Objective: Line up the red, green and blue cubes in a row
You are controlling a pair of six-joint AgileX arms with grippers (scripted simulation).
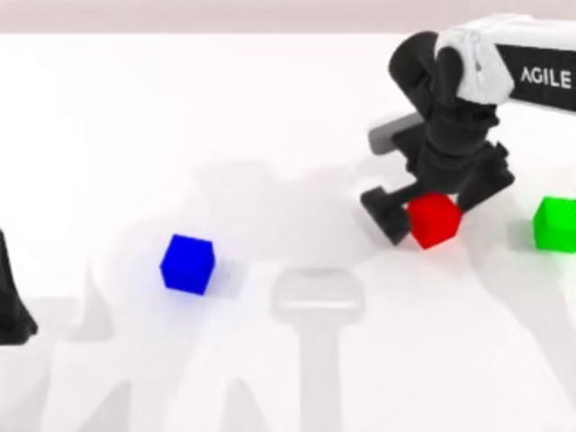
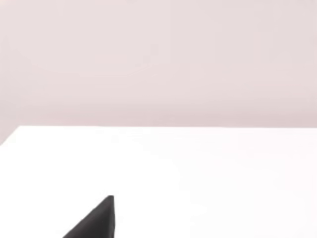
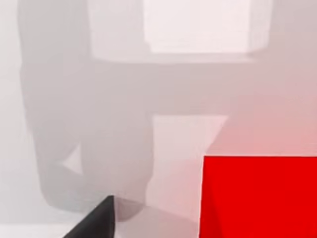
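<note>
The red cube (image 1: 434, 220) sits on the white table at the right, between the two black fingers of my right gripper (image 1: 434, 207), which is lowered around it and open. In the right wrist view the red cube (image 3: 257, 196) fills one corner, and a gap of bare table separates it from the one visible finger (image 3: 101, 218). The green cube (image 1: 554, 223) rests at the table's right edge, just right of that gripper. The blue cube (image 1: 188, 264) lies alone left of centre. My left gripper (image 1: 11, 310) is parked at the left edge, holding nothing.
The table (image 1: 288, 135) is plain white, with soft arm shadows across its middle. The left wrist view shows only bare table (image 2: 198, 173), a pale wall and one fingertip (image 2: 99, 220).
</note>
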